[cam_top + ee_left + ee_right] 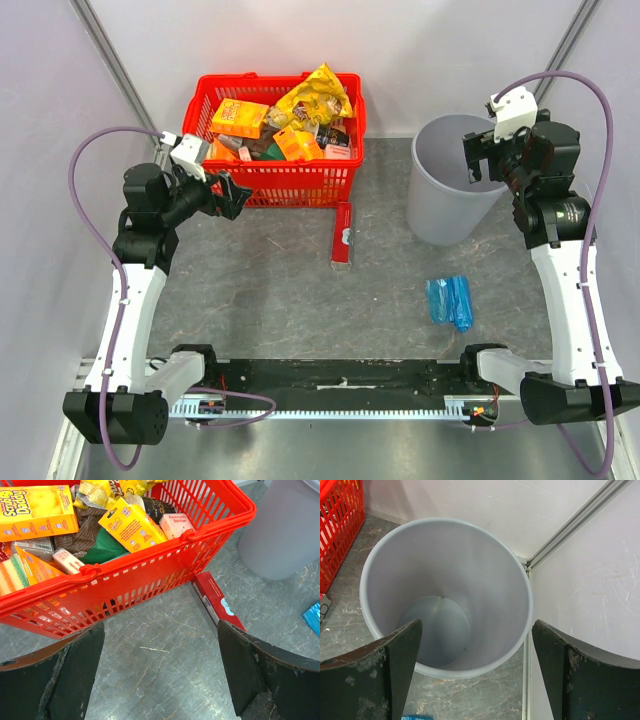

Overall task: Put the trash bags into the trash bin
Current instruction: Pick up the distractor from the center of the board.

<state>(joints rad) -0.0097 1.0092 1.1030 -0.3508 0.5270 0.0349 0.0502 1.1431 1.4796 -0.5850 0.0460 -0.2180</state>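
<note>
A small bundle of bright-blue trash bags (450, 301) lies on the grey table right of centre, and a corner of it shows at the left wrist view's right edge (313, 616) and at the right wrist view's bottom edge (417, 717). The light-grey trash bin (450, 180) stands upright at the back right, and its inside (440, 605) holds nothing. My right gripper (487, 156) hangs open above the bin's rim, nothing between its fingers. At the front left of the red basket, my left gripper (228, 193) is open too, holding nothing, far from the bags.
A red mesh basket (210, 110) full of yellow and orange packets stands at the back centre. A long red box (343, 232) lies on the table beside it. White walls with metal rails close in the back and both sides.
</note>
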